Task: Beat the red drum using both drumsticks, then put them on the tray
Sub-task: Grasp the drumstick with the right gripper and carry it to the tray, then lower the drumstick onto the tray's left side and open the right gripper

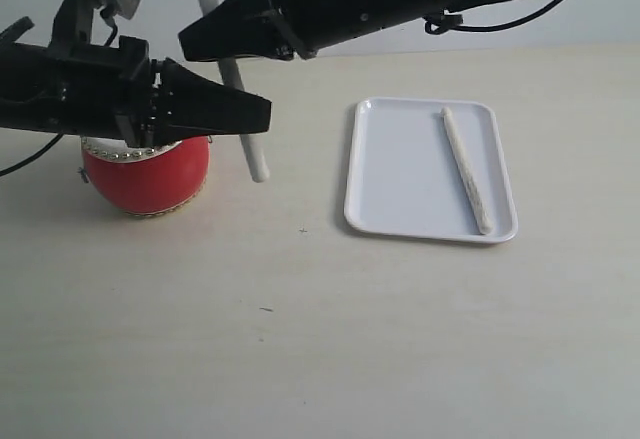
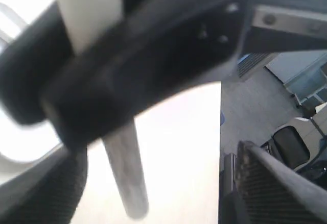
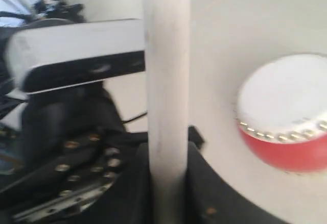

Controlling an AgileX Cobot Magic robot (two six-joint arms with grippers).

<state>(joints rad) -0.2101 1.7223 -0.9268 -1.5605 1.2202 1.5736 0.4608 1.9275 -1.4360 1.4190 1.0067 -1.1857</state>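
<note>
The red drum (image 1: 150, 174) stands at the left of the table, its pale skin top partly hidden under my left arm; the right wrist view also shows the drum (image 3: 286, 106). One drumstick (image 1: 466, 169) lies lengthwise in the white tray (image 1: 400, 159) on the right. My right gripper (image 1: 190, 44) reaches across to the left and is shut on the other drumstick (image 1: 245, 119), which hangs steeply with its lower tip just right of the drum. The stick (image 3: 166, 81) sits between the right gripper's (image 3: 166, 152) fingers. My left gripper (image 1: 262, 114) hovers over the drum, open and holding nothing; the held stick (image 2: 125, 168) passes behind the left gripper (image 2: 158, 157).
The two arms cross close together above the drum. Bare pale tabletop (image 1: 300, 339) stretches across the front and between the drum and the tray.
</note>
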